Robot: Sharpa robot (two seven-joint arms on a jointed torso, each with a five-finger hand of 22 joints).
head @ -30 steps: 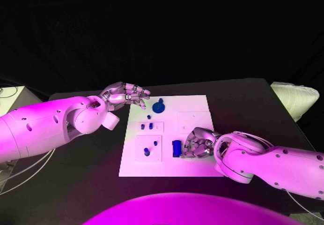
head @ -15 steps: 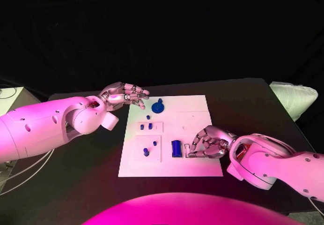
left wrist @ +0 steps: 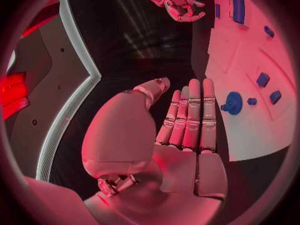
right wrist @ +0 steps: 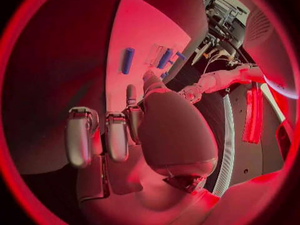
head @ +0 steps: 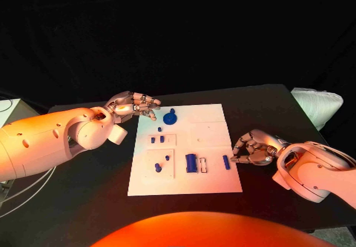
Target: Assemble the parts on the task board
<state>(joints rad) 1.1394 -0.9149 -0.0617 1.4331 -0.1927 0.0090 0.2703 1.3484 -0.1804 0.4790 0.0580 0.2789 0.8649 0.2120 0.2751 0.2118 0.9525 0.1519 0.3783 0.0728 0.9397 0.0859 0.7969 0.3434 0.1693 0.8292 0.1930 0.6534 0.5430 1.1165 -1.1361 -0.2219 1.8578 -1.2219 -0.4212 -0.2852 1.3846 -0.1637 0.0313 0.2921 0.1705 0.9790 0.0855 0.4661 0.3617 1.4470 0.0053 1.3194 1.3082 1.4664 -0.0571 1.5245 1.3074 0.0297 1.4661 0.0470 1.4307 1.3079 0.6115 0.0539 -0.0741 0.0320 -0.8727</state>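
The white task board (head: 211, 116) lies mid-table. A round blue part (head: 170, 118) sits at its far end, with small blue parts (head: 157, 139) in a recess in front of it. A large blue block (head: 191, 163) and a slim blue piece (head: 226, 162) lie near the front. My left hand (head: 134, 105) hovers at the board's far left corner, fingers straight and together (left wrist: 190, 117), holding nothing. My right hand (head: 256, 148) is just off the board's right edge, fingers curled in and holding nothing. The right wrist view shows the slim piece (right wrist: 127, 60) beyond those fingers (right wrist: 81, 137).
The black table (head: 260, 108) reaches its right edge near a white padded object (head: 317, 105). A pale box (head: 9, 110) stands off the table's left side. Two more small blue parts (head: 158, 167) stand in the board's near left recess.
My right hand has drawn back to the right, off the board, uncovering the slim blue piece now lying beside the blue block. The left hand has hardly moved.
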